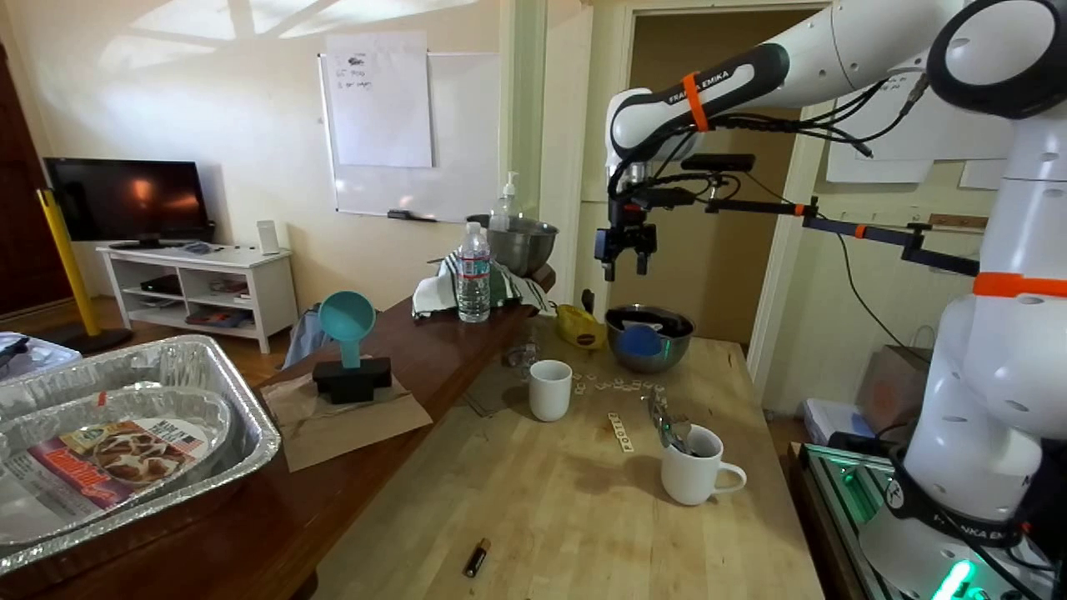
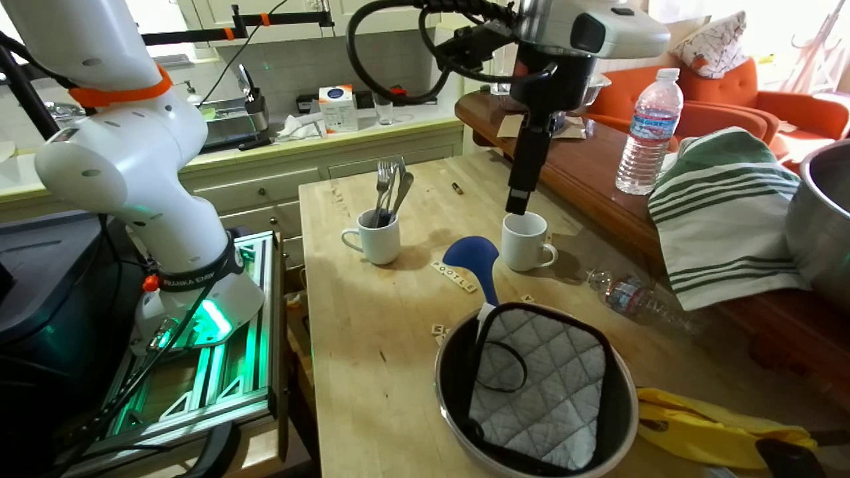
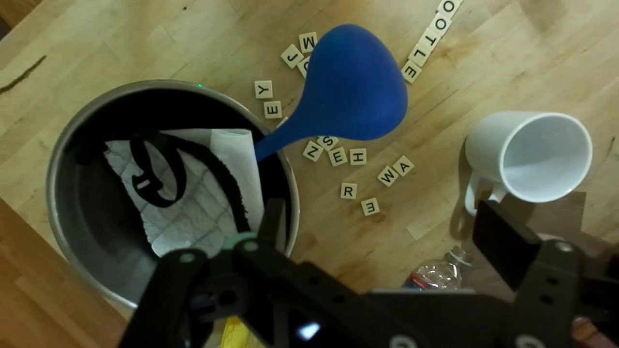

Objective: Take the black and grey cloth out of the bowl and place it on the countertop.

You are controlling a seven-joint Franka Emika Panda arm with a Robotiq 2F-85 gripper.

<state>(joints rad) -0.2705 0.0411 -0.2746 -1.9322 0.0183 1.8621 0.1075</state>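
Black and grey cloth point(image 2: 551, 392) in bowl point(image 3: 101, 237), with jaws wide apart, empty. Could drag blue ladle point(image 3: 355, 87) along, because of handle point(image 3: 271, 145) just right of cloth (wrist view).

In the exterior views, FRANKA EMIKA stands on the forearm point(image 1: 757, 72) and FRANKA on the black base band point(image 2: 196, 277). In the wrist view, a row of tiles point(image 3: 430, 40) ends OOTLE; loose tiles point(image 3: 348, 190) show J, Y, E, H, A and R. Handwriting on the white sheet point(image 1: 379, 121) is illegible.
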